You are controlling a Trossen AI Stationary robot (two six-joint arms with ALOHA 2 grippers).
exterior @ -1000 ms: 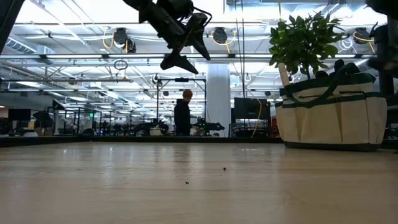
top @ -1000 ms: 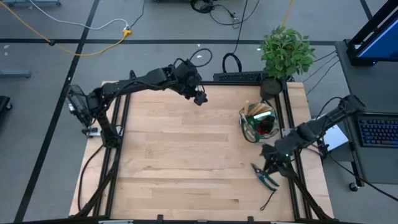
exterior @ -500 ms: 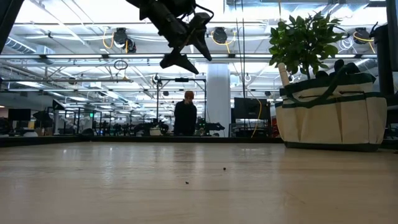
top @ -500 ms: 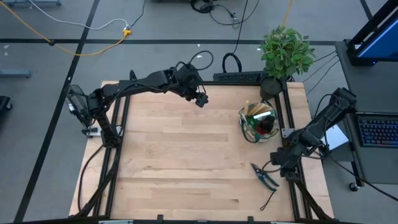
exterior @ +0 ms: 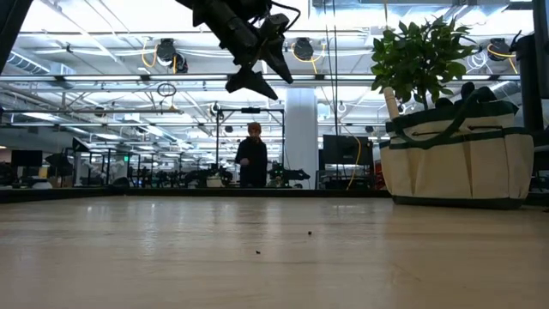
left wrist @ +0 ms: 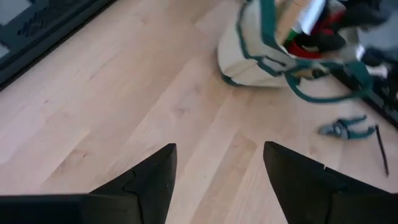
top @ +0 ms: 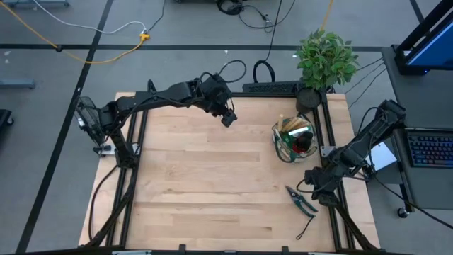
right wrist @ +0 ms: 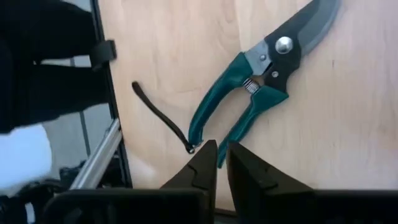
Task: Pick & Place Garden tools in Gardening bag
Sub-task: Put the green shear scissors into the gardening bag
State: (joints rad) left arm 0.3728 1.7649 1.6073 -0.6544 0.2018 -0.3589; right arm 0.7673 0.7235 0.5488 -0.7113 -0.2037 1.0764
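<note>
Pruning shears (right wrist: 261,87) lie just beyond the closed right end effector (right wrist: 221,163).

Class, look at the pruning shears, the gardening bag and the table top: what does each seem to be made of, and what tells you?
Pruning shears: grey metal blades with a dull sheen, and smooth teal handles, probably plastic-coated. Gardening bag: beige woven fabric with dark green trim; its sides sag softly. Table top: light wood planks, with visible grain and seams, matte finish.
</note>
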